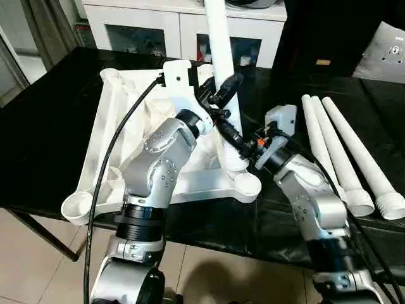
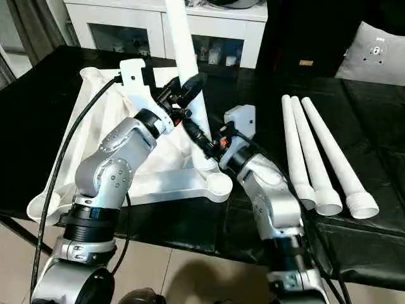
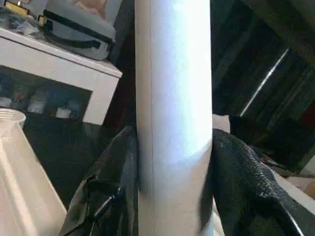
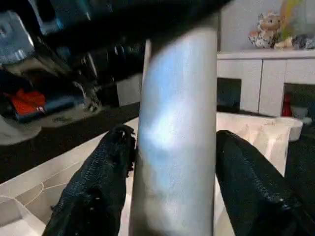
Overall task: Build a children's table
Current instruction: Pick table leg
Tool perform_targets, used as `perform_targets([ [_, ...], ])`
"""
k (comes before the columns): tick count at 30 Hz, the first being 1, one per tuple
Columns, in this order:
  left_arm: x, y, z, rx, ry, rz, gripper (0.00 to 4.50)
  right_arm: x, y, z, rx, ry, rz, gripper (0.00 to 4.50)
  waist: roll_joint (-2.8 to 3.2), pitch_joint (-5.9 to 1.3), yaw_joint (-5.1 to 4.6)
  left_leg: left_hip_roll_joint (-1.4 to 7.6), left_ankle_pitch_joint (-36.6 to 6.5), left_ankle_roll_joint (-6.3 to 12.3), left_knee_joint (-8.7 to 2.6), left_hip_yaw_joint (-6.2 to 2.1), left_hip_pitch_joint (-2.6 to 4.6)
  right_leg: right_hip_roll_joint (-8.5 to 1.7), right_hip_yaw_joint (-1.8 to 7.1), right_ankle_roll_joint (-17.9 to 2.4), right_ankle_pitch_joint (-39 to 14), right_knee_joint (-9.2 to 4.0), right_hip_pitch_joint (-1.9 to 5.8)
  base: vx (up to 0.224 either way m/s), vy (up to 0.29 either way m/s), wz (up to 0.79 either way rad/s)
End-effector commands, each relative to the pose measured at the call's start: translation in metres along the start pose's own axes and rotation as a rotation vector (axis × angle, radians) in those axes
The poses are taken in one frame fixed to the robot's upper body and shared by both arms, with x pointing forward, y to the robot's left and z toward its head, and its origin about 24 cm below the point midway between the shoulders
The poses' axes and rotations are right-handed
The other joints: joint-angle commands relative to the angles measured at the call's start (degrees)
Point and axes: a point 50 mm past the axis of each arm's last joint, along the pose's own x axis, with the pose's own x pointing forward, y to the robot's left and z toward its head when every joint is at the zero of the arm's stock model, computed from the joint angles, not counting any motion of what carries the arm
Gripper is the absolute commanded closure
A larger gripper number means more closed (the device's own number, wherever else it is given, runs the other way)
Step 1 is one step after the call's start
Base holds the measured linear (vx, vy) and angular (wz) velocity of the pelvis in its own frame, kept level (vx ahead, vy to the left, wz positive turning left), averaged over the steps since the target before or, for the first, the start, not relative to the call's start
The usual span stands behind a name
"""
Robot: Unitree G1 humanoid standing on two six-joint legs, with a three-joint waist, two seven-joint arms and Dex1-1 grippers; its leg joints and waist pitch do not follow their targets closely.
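White tapered leg (image 1: 219,57) is held upright above ribbed top's (image 1: 120,120) near-right corner, w/ both grippers' jaws clamping it: left gripper (image 1: 223,90), right gripper (image 1: 231,135).

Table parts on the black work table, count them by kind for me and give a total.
Table top, lying ribbed side up: 1
Leg held upright above the top's corner, with the left hand and right hand on it: 1
Legs lying loose: 3
Total: 5
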Motion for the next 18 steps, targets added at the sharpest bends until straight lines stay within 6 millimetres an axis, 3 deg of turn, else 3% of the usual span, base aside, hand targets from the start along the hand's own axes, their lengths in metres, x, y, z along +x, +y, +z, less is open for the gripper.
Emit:
perform_targets([
  [1, 0.0, 0.004, 0.0, 0.021, 0.005, 0.015, 2.68, 0.001, -0.003, 0.005, -0.064, 0.006, -0.014, 1.46, -0.63, -4.76, -0.27, 7.3, 3.45, 8.54, -3.67, -2.74, 0.63, -8.33, 4.18, -10.62, -2.22, -3.61, 3.56, 0.0, 0.0, 0.0],
  [9, -0.002, 0.017, 0.006, 0.07, 0.004, 0.05, 2.68, -0.007, -0.009, 0.015, -0.048, 0.001, -0.005, 0.62, -0.73, -4.84, -0.2, 7.16, 3.62, 8.99, -3.57, -2.69, 0.68, -8.31, 4.17, -10.52, -1.77, -3.51, 3.69, 0.0, 0.0, 0.0],
  [13, -0.004, 0.023, 0.01, 0.07, 0.015, 0.033, 2.68, -0.017, -0.019, 0.021, 0.047, 0.049, 0.009, 0.28, -0.83, -4.81, -0.05, 7.13, 4.32, 9.48, -3.51, -2.7, 0.69, -8.29, 4.21, -10.71, -1.85, -3.52, 3.78, 0.0, 0.0, 0.0],
  [18, -0.006, 0.025, 0.01, 0.032, 0.066, -0.026, 2.68, -0.03, -0.032, 0.021, 0.117, 0.118, -0.004, 0.25, -0.82, -4.9, 0.14, 6.92, 4.75, 8.78, -3.35, -2.57, 0.66, -8.34, 4.07, -11.0, -2.66, -3.52, 3.75, 0.0, 0.0, 0.0],
])
